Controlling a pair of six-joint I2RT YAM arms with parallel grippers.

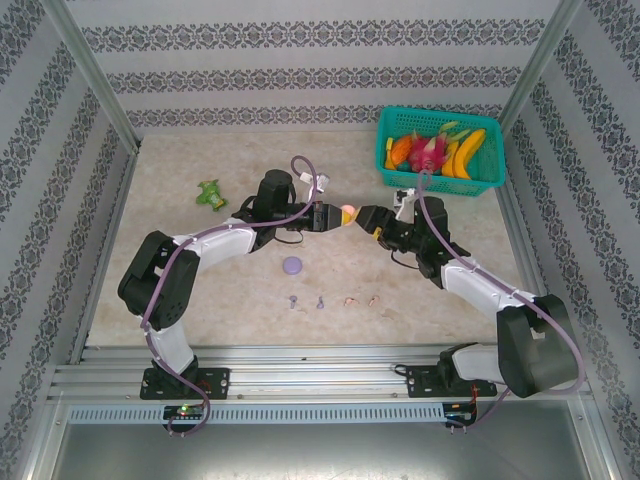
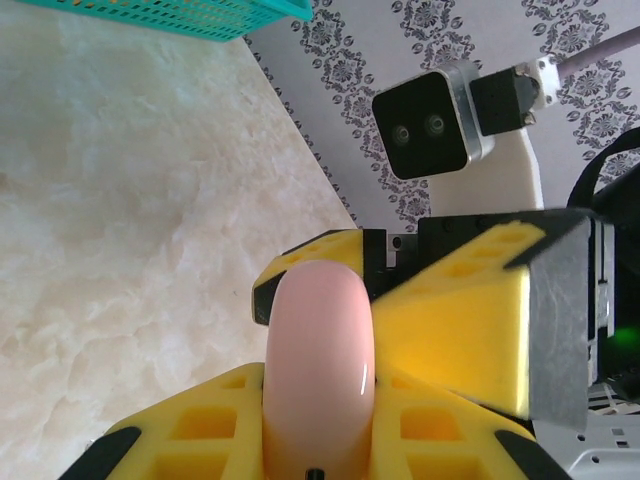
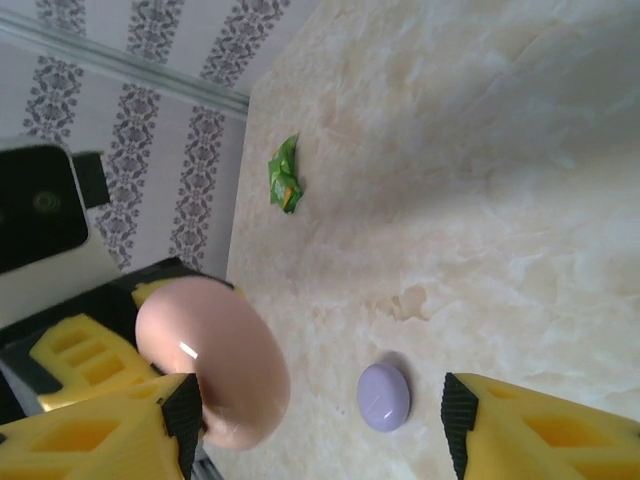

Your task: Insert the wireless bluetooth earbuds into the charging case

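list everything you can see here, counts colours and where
pink case: 1, pink, in the air between the grippers
purple case: 1, purple, mid table
purple earbuds: 2, purple, near edge of table
pink earbuds: 2, pale pink, right of the purple pair
green item: 1, green, far left
basket: 1, teal, far right corner
fruit: several, yellow, pink, orange, in basket
left gripper: shut on pink case
right gripper: open, beside pink case

From high behind the arm bases the top camera looks down over the whole table [image 1: 330,170], while both wrist cameras hang close, facing each other across the pink case [image 2: 318,370]
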